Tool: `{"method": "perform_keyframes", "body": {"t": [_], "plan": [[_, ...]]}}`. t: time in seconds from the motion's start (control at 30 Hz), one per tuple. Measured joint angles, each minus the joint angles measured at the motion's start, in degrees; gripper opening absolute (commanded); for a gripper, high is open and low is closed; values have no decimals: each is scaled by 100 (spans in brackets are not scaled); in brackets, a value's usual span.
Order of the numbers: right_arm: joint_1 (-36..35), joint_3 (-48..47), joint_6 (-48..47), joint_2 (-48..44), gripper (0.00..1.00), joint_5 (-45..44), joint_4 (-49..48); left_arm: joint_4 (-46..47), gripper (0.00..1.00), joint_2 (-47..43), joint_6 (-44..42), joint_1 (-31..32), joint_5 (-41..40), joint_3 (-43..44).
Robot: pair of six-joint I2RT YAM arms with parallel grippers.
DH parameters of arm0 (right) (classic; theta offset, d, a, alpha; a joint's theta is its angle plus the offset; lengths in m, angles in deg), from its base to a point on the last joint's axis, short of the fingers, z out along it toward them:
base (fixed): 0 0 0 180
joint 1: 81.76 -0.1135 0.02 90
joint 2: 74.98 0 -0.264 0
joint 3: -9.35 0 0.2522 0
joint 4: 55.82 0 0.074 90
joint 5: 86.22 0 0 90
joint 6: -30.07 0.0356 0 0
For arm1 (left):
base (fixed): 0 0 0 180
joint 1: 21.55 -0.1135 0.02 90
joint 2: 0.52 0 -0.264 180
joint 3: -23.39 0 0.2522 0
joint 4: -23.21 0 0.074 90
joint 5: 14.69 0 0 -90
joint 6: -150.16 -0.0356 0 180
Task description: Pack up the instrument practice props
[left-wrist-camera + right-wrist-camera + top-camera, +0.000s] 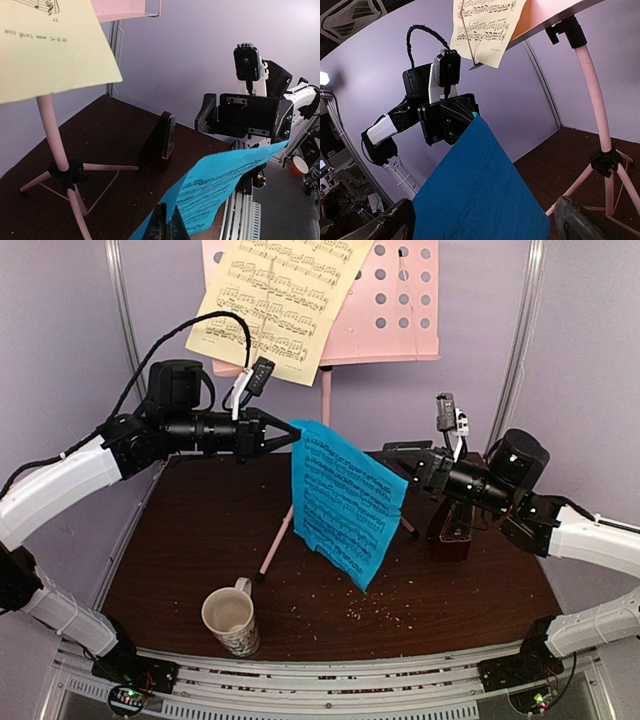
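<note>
My left gripper (295, 430) is shut on the top corner of the blue music sheet (345, 500), which hangs in the air over the table. In the left wrist view the shut fingertips (170, 222) pinch the sheet (225, 185). My right gripper (402, 465) is open beside the sheet's right edge, and in the right wrist view (485, 225) the sheet (480, 190) lies in front of its wide-spread fingers. The pale-yellow sheet (275, 300) rests on the pink music stand (400, 300). The dark metronome (450, 535) stands on the table, partly hidden by my right arm, and shows in the left wrist view (160, 142).
A cream patterned mug (232, 620) stands near the table's front edge, left of centre. The stand's tripod legs (275, 540) spread over the middle of the brown table (180, 540). Crumbs lie near the front right.
</note>
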Motion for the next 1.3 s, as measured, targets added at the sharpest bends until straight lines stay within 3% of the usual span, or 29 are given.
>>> {"method": "perform_keyframes", "body": {"t": [0.27,0.57,0.67,0.8,0.9,1.0,1.07,1.17,1.3], "plan": [[-118,369,155,0,100,579,-350,7,0,118,109,0,-308,-63],[-214,369,-98,-15,97,625,-286,26,0,184,201,0,-452,-63],[-229,367,-330,46,81,391,-153,136,0,184,221,0,-369,-76],[-249,367,-625,236,29,-295,146,275,0,184,232,0,-144,-109],[-249,367,-741,293,7,-789,404,315,0,181,229,0,-15,-144],[-254,369,-726,278,0,-1235,566,337,41,181,240,0,57,-238],[-258,374,-647,256,0,-1436,715,365,59,181,225,0,70,-315],[-280,487,-389,149,0,-1810,968,420,75,179,221,0,42,-463],[-284,927,186,-90,0,-2122,1187,573,85,107,234,-2,-116,-822]]}}
